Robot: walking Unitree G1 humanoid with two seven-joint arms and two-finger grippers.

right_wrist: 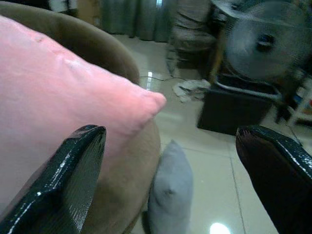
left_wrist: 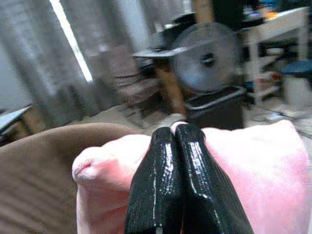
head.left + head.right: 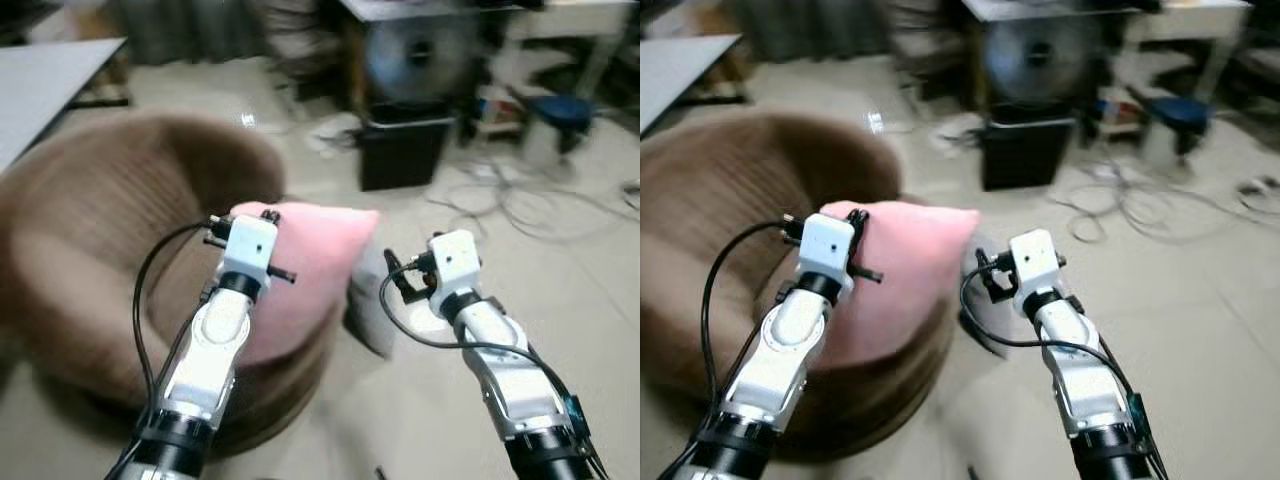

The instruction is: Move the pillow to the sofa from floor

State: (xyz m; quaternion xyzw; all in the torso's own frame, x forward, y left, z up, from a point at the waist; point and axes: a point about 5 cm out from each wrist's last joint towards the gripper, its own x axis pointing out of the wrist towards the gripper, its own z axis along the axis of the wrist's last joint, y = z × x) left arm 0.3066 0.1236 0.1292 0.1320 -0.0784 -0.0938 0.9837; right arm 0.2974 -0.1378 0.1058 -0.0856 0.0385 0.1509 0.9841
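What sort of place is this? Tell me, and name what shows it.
Probably a lived-in room of a home, doubling as a work space. The left gripper holds a pink pillow in front of a round brown sofa, a grey pillow lies on the tiled floor, and a fan stands by loose cables.

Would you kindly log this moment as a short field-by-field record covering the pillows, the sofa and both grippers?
pink pillow: held up in front of the brown sofa
left gripper: fingers shut, pinching the pink pillow's top edge
right gripper: open, holding nothing, beside the pink pillow's corner
grey pillow: on the floor, against the sofa
background: fan, black box, cables
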